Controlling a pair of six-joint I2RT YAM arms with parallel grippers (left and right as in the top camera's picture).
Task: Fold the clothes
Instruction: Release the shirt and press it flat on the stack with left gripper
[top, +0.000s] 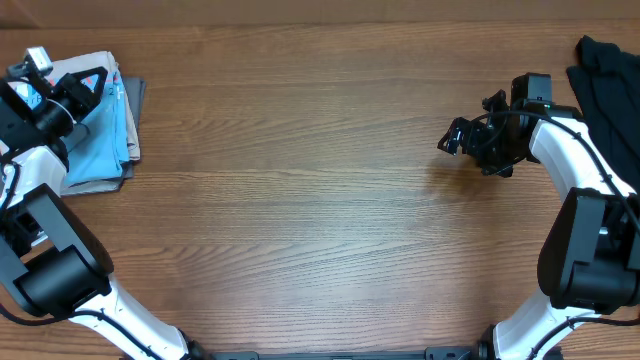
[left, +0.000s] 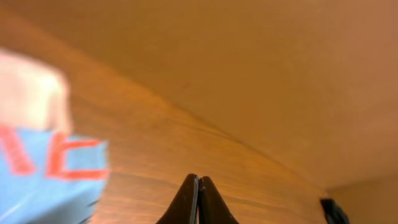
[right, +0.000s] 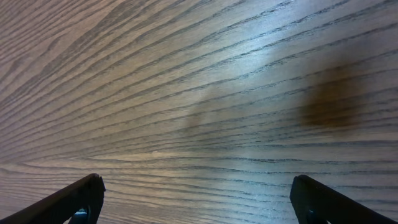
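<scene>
The light blue T-shirt (top: 100, 140) lies folded at the far left of the table, on top of beige trousers (top: 92, 68). In the left wrist view the shirt (left: 43, 168) shows blurred at the left with red lettering. My left gripper (top: 85, 88) hangs over the folded pile; its fingers (left: 198, 199) are shut with nothing between them. My right gripper (top: 455, 140) is at the right of the table, apart from the shirt. Its fingers (right: 199, 199) are wide open over bare wood.
A dark garment (top: 610, 75) lies at the table's back right corner, next to the right arm. The wooden table (top: 300, 200) stretches between the two arms.
</scene>
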